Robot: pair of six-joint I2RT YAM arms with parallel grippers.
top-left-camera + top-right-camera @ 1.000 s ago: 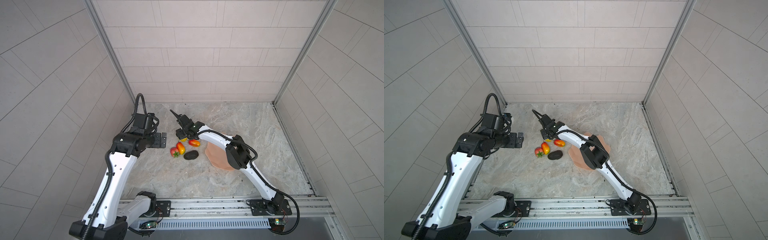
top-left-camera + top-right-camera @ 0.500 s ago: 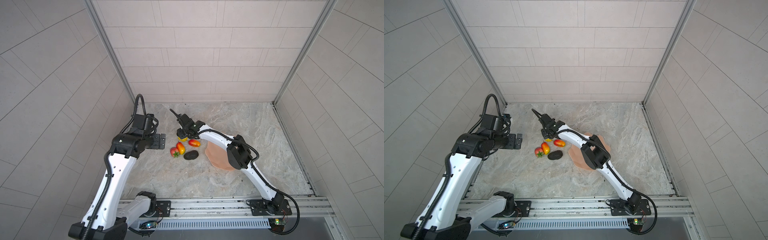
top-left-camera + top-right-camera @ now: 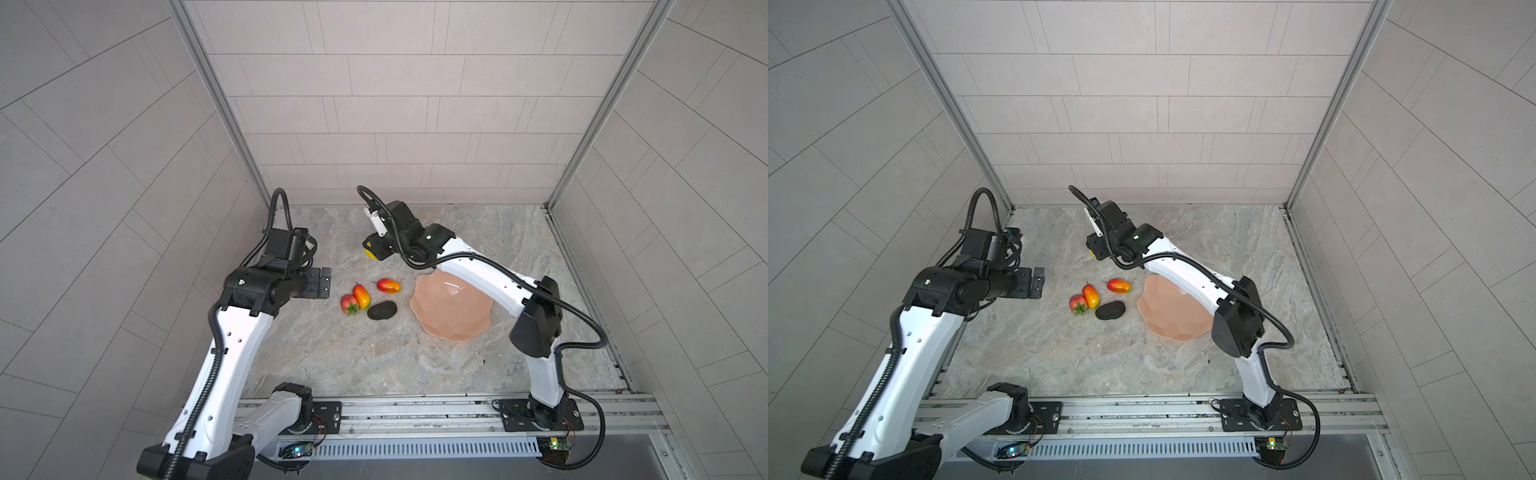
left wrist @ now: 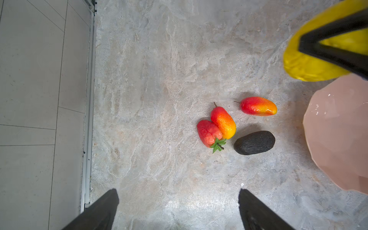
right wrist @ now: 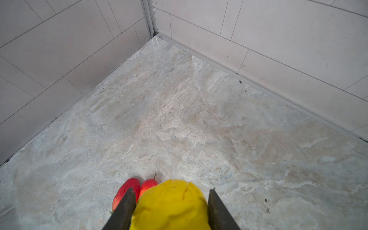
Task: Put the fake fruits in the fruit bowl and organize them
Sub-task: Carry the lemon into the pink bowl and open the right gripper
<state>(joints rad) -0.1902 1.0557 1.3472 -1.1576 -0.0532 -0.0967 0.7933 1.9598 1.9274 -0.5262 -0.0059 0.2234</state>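
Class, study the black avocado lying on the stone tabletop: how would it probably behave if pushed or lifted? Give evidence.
The black avocado would probably roll or swivel when nudged: it is a rounded oval lying on its side. Its rough, matte skin suggests a secure grip. As a small fake fruit, it is likely light and stiff.

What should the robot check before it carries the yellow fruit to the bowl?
1. The right hand is shut on the yellow fruit: ok.
2. The grip is tight enough not to slip: cannot tell.
3. The yellow fruit is over the fruit bowl: not ok, it is off to one side.
4. The fruit bowl has room: ok, nothing seen in it.
5. The left hand is open and out of the way: ok.
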